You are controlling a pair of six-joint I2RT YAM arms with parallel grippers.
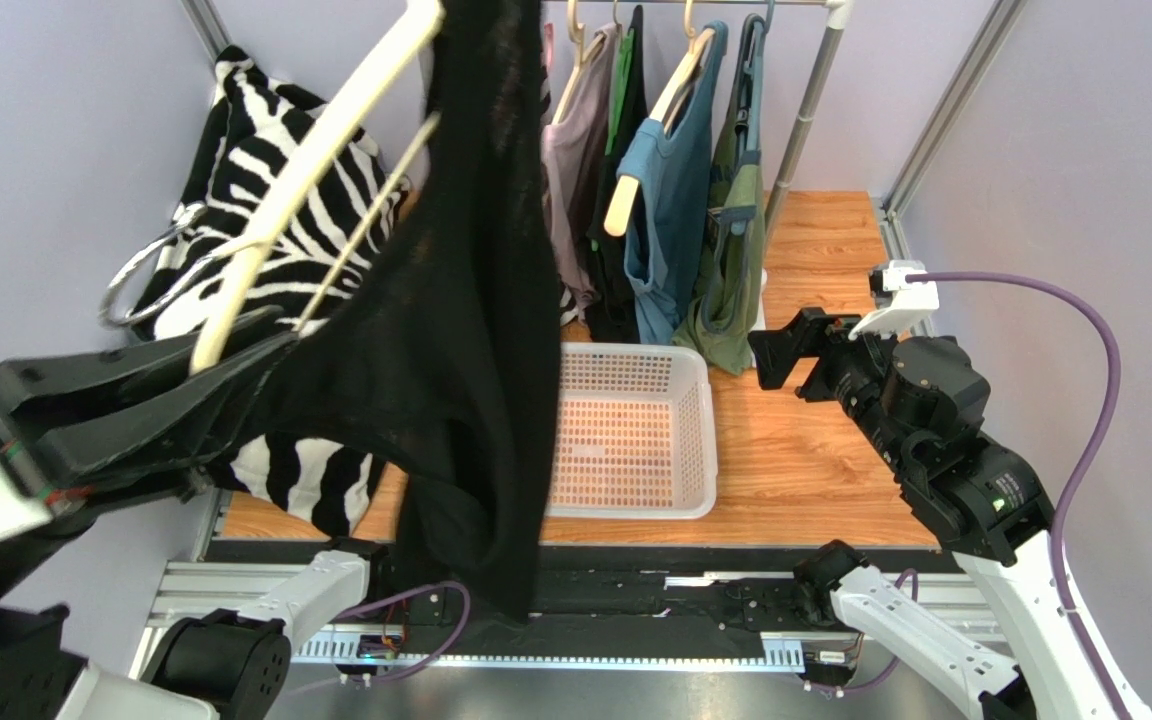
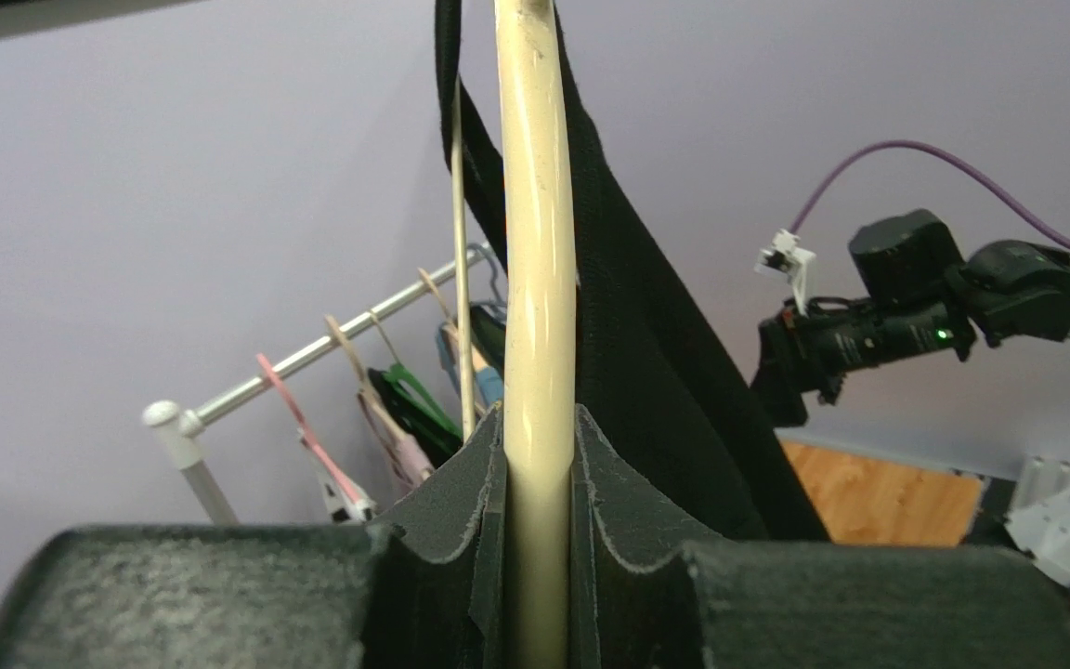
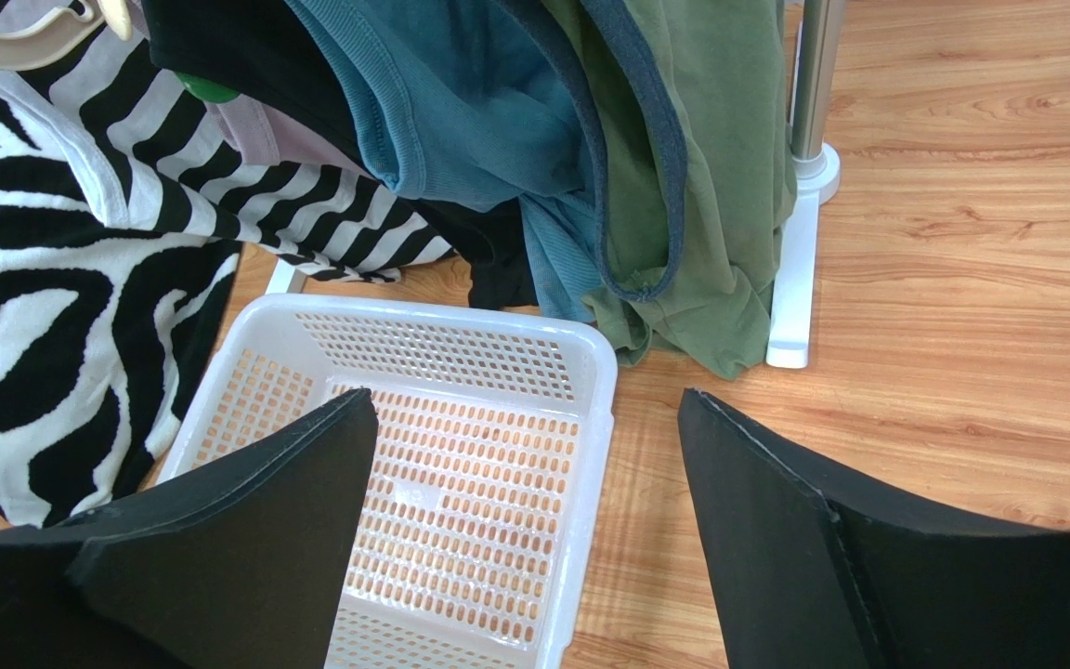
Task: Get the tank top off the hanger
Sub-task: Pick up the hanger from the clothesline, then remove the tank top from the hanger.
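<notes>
**Hanger clamped at the left, tank top draped on it, right side open and idle**

The cream wooden hanger (image 1: pixel 319 158) is gripped by the left fingers (image 2: pixel 457 558), which are closed to a narrow gap on one of its arms, a pad pressed to each side. It is held raised and tilted at the near left of the scene. The black tank top (image 1: pixel 462 330) is hung over it and falls in a long drape past the near edge of the table (image 1: pixel 823 465). The height is judged to be chosen so that the cloth hangs free and a strap can be drawn off the hanger's end.

The right fingers (image 3: pixel 220 558) are spread wide and nothing is held in them. They are kept well apart from the garment, at the right, and are pointed left and down toward the white perforated basket (image 3: pixel 429 318). The task is judged barely begun, since the top is fully on the hanger.

The table is of pale wood grain, and the basket is set near its middle. At the far side a metal rail (image 1: pixel 808 105) is stood, hung with a blue top (image 1: pixel 672 195), a green top (image 1: pixel 732 270) and others. A zebra-striped garment (image 1: pixel 259 180) is seen at the far left. The space is closed in by plain lilac walls.
</notes>
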